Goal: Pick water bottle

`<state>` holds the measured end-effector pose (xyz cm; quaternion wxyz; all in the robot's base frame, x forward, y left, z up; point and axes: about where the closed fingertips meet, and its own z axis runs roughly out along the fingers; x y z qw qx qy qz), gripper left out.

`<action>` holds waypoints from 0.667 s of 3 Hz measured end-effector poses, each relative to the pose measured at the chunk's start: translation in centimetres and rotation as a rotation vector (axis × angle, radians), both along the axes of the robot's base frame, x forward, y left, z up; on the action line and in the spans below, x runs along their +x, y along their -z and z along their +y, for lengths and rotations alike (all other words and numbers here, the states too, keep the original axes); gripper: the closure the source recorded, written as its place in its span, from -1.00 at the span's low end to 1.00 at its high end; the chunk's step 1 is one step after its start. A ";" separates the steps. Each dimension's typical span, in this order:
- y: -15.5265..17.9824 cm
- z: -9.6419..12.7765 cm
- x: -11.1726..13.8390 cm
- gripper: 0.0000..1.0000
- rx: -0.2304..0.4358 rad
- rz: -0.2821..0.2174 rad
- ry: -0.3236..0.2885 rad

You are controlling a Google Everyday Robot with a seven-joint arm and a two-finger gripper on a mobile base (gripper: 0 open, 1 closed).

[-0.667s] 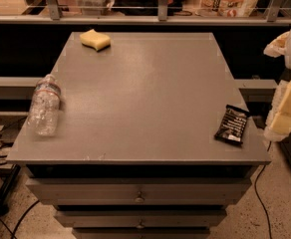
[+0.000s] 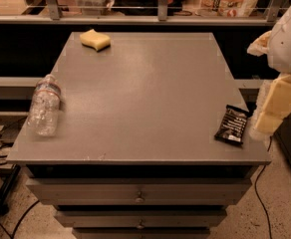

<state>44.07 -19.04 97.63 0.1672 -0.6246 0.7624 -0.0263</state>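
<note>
The water bottle [image 2: 45, 106] is a small clear crinkled plastic bottle with a white cap and a thin red label band. It lies on its side at the left edge of the grey table [image 2: 145, 98], cap pointing away. My gripper [image 2: 271, 111] hangs at the far right of the camera view, just off the table's right edge, under the white arm [image 2: 287, 39]. It is far from the bottle, the whole table width away, and holds nothing that I can see.
A yellow sponge [image 2: 95, 39] lies at the table's far left corner. A black snack packet [image 2: 231, 124] lies near the right front edge, close to my gripper. Drawers [image 2: 138, 195] sit below the tabletop. A railing with shelves of goods runs behind.
</note>
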 end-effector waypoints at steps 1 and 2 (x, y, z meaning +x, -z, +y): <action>0.2 4.3 0.4 -1.00 0.044 0.001 -0.098; 0.3 9.2 0.9 -1.00 0.054 0.007 -0.236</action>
